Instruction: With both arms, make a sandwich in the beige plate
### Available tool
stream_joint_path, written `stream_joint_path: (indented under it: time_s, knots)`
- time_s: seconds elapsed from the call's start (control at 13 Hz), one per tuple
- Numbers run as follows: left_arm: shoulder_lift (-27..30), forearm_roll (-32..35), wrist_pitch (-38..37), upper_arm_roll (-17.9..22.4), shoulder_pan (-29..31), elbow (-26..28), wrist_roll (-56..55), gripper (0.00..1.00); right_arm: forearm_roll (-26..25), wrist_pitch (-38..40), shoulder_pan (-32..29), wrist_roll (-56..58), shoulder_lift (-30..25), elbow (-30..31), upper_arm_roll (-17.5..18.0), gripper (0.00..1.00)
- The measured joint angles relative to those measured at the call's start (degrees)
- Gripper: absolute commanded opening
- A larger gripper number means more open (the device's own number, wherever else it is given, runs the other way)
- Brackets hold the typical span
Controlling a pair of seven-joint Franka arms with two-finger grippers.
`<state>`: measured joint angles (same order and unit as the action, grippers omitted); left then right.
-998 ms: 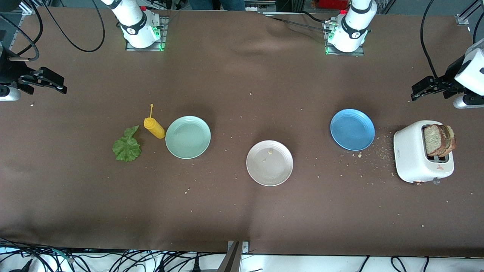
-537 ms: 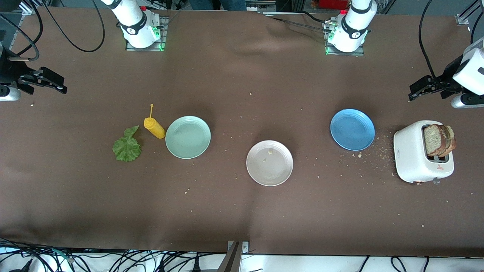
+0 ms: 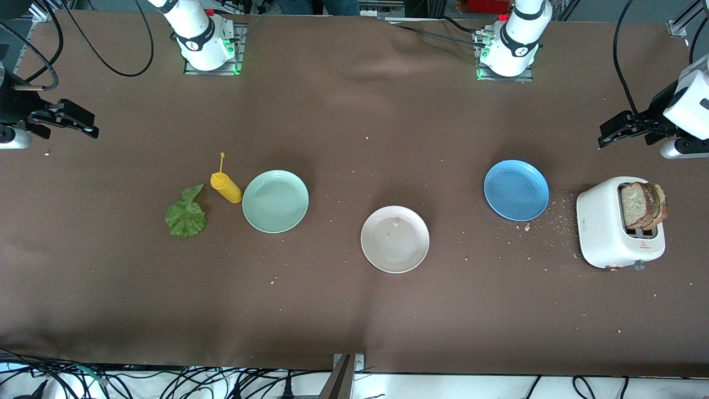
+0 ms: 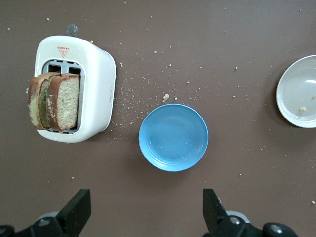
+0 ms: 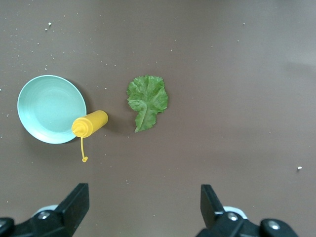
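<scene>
Two bread slices [image 3: 642, 206] stand upright in the white toaster [image 3: 606, 233] at the left arm's end of the table, and the beige plate [image 3: 395, 239] sits mid-table holding nothing but a couple of crumbs, so no part of the sandwich is built yet. Lettuce leaf [image 3: 186, 215] lies flat on the cloth at the right arm's end, just beside the yellow squeeze bottle [image 3: 226, 187], which touches the rim of the mint-green plate [image 3: 275, 201]. Blue plate [image 3: 516, 190] is between the beige plate and the toaster, a bit farther from the front camera. Left gripper [image 3: 609, 136] hangs high over bare cloth at its end of the table, jaws spread wide and holding nothing. Right gripper [image 3: 86, 126] is high over the table edge at its own end, fingers also wide apart and empty; that arm is starting to move. Risks, my read: the slices stand pressed together in the slots, so a pinch may catch both or tear the crust; a pull off vertical could drag or tip the toaster, which looks light. Plenty of crumbs around it suggest the bread sheds when squeezed. Lettuce is thin and flat on the cloth, so the fingers may pinch fabric or slide off, and a sloppy approach could knock the bottle. Three same-size plates: easy to drop onto blue by mistake since it's closest to the toaster.
</scene>
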<state>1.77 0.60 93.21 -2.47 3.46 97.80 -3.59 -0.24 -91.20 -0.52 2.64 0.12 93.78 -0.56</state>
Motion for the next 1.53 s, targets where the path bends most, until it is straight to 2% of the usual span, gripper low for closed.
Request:
stream_joint_path:
  time_s: [1.53]
  knots:
    - [0.0, 0.0, 0.0, 0.0, 0.0, 0.0, 0.4, 1.0, 0.0, 1.5, -0.2, 0.0, 0.9, 0.0, -0.1, 1.0]
